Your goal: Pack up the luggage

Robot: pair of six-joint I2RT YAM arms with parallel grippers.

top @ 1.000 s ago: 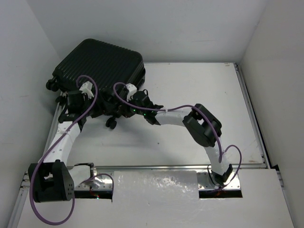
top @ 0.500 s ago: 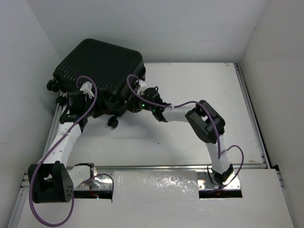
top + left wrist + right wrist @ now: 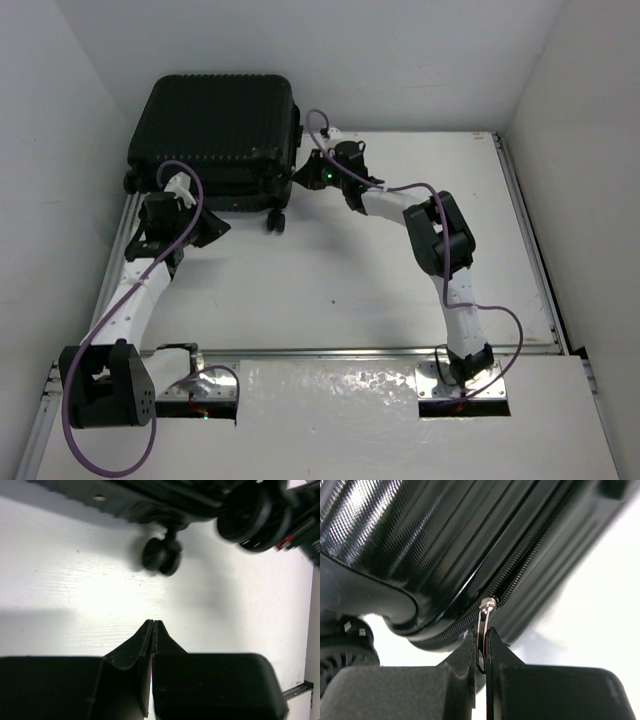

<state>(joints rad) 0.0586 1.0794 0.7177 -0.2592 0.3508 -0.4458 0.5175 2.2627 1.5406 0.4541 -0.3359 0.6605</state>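
White tabletop (image 3: 400, 260) spreads in front and right of the luggage (image 3: 215, 130). At the luggage's right corner my right gripper (image 3: 480, 636) pinches the zipper pull (image 3: 484, 614). Near its casters (image 3: 161, 557) my left gripper (image 3: 151, 630) is clenched empty. I fear the thin pull slipping free, or the unbraced case rolling.

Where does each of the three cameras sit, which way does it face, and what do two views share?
Top: above and behind, looking down on the table, suitcase, left arm and right arm.
Left wrist: on the left arm, past the shut left gripper to a wheel.
Right wrist: on the right arm, past the right gripper pinching the zip pull.
Shared: all show the suitcase.
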